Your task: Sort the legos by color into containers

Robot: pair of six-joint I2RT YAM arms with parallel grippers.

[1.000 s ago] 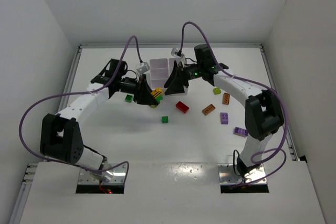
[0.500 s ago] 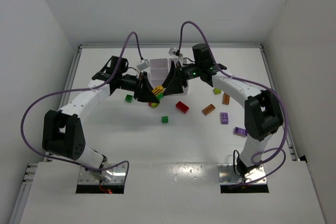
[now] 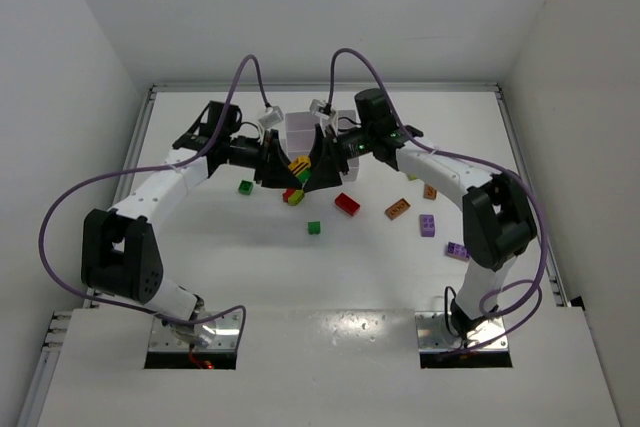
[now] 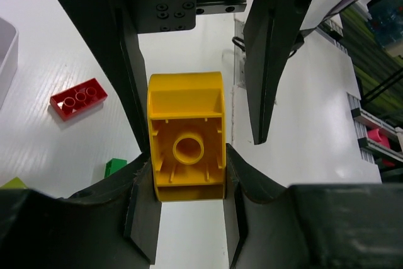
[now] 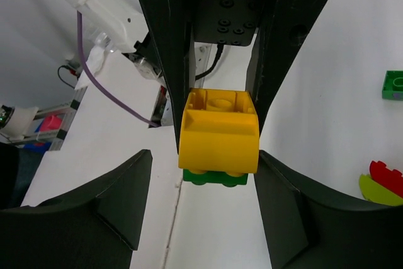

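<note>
Clump (image 5: pixel 218 133), one, yellow over green — left gripper (image 4: pixel 186 155) pinches it; right gripper (image 5: pixel 204 154) gapes, empty.

White table (image 3: pixel 250 267), inspected from overhead. Resting directly on it: compartment tray (image 3: pixel 300 127) at far centre; green brick (image 3: pixel 245 187) to the left; red-and-lime clump (image 3: pixel 292 196), red brick (image 3: pixel 347 204) and small green brick (image 3: pixel 314 228) centrally; orange brick (image 3: pixel 397 209), purple brick (image 3: pixel 428 225) and second purple brick (image 3: pixel 458 251) to the right
</note>
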